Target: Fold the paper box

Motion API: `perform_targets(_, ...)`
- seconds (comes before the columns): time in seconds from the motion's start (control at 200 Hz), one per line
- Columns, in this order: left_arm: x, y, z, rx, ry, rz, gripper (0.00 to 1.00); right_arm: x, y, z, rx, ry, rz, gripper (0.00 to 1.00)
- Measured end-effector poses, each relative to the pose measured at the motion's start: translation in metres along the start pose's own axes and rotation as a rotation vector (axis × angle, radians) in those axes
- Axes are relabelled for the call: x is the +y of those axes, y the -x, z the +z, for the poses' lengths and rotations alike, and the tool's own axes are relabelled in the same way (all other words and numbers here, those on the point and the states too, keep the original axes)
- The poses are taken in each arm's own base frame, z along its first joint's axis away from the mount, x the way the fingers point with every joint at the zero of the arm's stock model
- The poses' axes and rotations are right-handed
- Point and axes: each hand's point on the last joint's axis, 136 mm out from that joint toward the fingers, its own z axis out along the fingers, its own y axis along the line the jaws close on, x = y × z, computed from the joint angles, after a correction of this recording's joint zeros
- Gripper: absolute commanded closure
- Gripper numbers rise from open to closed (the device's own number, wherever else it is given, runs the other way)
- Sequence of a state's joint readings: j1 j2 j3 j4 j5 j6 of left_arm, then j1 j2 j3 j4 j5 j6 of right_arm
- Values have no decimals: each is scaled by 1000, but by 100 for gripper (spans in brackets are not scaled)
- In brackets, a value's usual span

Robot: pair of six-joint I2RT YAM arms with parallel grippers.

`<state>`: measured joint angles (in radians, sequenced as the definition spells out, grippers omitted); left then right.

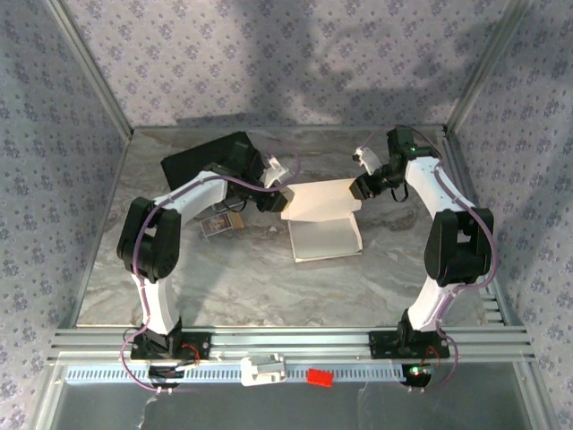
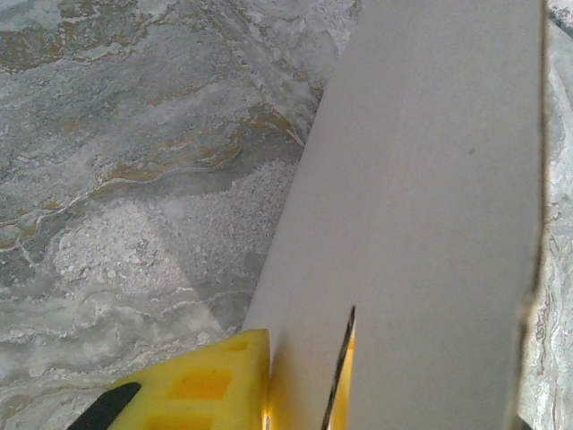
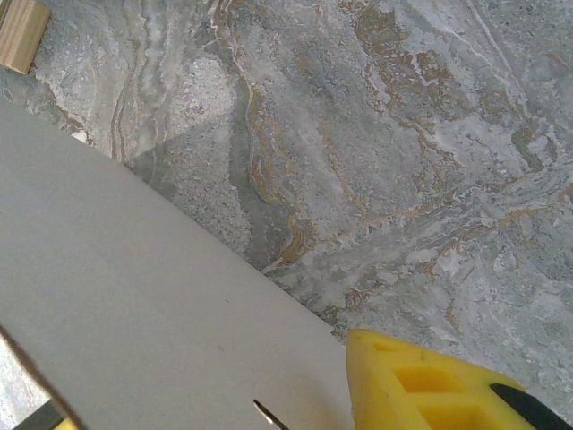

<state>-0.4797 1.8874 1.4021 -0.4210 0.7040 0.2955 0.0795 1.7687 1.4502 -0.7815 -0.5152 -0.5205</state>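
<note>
Judged about midway, the paper box [image 1: 324, 235] lies at the centre of the worktop [image 1: 224, 287] with one long panel raised and the base already a tray with its front and side walls standing, flaps and closing still undone, while the left jaws and right jaws straddle that panel's ends, their grip impossible to confirm.

One table [image 1: 269, 287]. On it are one paper box [image 1: 324, 224], one black case [image 1: 195, 161] and one small printed card [image 1: 222, 222]. Two robot arms are bolted at the near edge, a left arm [image 1: 152, 246] and a right arm [image 1: 452, 246]. Each has one gripper, the left gripper [image 1: 272, 199] and the right gripper [image 1: 363, 186], which makes two. One front rail [image 1: 295, 345] bears one white part [image 1: 264, 369] and one red part [image 1: 320, 377]. The left wrist view shows one yellow fingertip [image 2: 206, 385] plainly, and the right wrist view shows one too [image 3: 430, 385].
</note>
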Motion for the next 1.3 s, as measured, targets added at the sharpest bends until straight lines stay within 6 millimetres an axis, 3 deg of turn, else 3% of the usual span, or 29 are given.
perform_targets(0.66, 4, -4, 3, 34, 55, 18, 95, 0, 0, 1, 3, -2, 10, 61)
perform_targets(1.004, 5, -3, 0, 55, 72, 56, 96, -8, -16, 1, 31, -28, 38, 60)
perform_targets(1.299, 5, -3, -2, 62, 71, 70, 95, -10, -18, 1, 40, -40, 31, 62)
